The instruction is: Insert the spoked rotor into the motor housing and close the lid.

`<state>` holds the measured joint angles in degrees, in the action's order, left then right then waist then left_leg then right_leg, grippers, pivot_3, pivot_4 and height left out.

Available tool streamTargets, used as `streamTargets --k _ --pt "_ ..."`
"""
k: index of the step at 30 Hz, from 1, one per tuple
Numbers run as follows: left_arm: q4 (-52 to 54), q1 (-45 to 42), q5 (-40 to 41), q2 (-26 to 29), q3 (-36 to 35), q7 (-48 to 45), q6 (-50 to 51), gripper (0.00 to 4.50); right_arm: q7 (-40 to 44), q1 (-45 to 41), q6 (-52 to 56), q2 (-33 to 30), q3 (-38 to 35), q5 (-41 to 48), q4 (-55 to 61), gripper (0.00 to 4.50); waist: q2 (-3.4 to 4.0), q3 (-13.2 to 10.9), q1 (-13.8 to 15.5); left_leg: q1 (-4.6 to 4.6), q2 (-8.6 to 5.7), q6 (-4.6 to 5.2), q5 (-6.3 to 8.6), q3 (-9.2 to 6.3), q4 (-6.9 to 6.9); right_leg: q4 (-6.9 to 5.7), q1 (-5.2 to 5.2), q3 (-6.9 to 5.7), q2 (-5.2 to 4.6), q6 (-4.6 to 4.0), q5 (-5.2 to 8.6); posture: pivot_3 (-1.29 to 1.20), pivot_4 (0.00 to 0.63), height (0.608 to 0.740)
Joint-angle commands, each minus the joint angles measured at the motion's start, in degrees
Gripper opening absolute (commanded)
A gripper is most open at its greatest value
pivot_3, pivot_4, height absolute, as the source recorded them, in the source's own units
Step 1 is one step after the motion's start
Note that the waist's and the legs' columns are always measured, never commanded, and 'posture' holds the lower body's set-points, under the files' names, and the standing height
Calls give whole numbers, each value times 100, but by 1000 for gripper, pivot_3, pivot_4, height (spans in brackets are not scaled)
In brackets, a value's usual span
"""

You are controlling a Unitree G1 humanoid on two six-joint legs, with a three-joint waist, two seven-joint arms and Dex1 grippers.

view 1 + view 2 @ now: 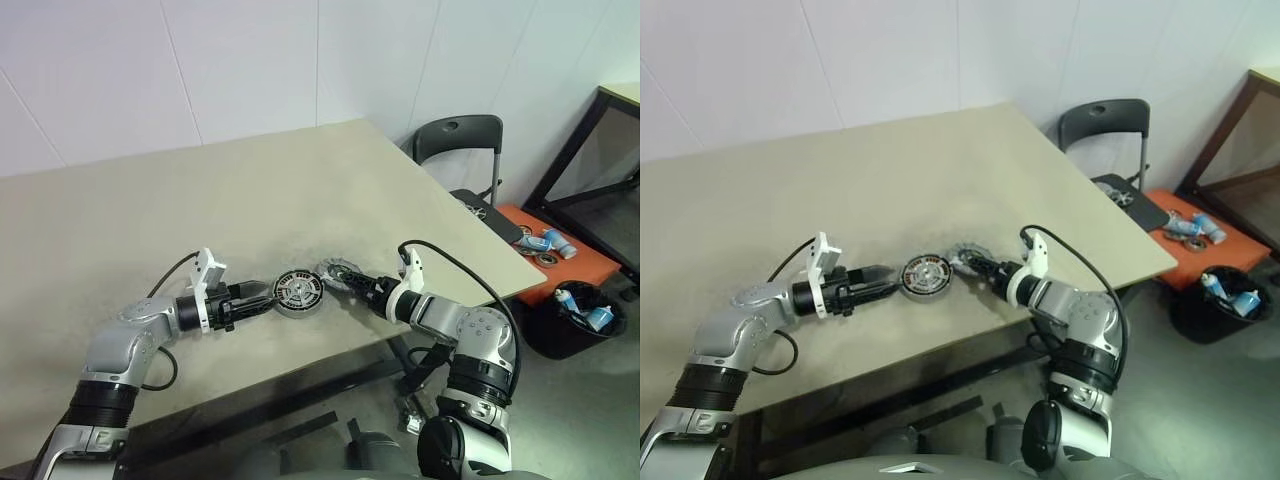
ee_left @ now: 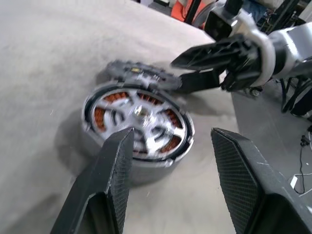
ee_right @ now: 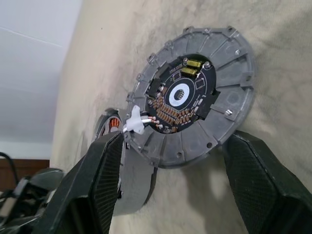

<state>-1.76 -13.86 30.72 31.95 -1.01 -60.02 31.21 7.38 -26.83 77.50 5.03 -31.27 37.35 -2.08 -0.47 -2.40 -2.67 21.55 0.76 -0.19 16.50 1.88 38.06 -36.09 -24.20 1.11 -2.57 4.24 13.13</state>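
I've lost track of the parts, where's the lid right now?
The lid is on the table near its front edge, between the right gripper's open fingers, tilted against the right side of the motor housing.

Setting: robotics lab or test room. Evidence: plain white panelled wall (image 1: 250, 70), bare beige work table (image 1: 150, 210), folding grey chair (image 1: 458, 145), orange stand (image 1: 570, 255) holding small parts, black bin (image 1: 575, 320) on grey floor (image 1: 590, 410).
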Motion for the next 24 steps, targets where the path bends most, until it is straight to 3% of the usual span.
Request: streamTargets --k 1,8,11,16,24 --pt "400 53 140 6 -109 116 132 2663 -15 -98 -181 -153 43 58 -71 3268 0 0 -4 -1 0 0 0 0 0 -1 0 0 0 0 0 0 0 740" --pt "-356 79 -65 15 -126 -230 -404 2663 -119 -121 -685 -338 82 10 -159 3268 0 0 12 -4 -1 0 0 0 1 -1 3 0 1 -15 9 0 0 740" --pt "-740 -12 -127 33 -127 -422 -651 2663 -35 -112 -805 -298 208 130 -40 2663 0 -1 6 -1 -2 0 0 2 1 2 2 0 0 -15 9 0 0 740" --pt "-1050 -135 -183 50 -134 -604 -828 2663 -80 -166 -877 -282 356 148 -83 1004 0 -1 2 1 0 0 0 1 -4 1 -3 0 2 -6 5 0 0 740" --pt "-797 -180 -113 98 -183 -534 -583 2663 50 -138 -407 -524 116 624 -84 1004 0 -1 13 1 1 1 0 2 -4 1 -3 2 0 -5 4 0 0 740"
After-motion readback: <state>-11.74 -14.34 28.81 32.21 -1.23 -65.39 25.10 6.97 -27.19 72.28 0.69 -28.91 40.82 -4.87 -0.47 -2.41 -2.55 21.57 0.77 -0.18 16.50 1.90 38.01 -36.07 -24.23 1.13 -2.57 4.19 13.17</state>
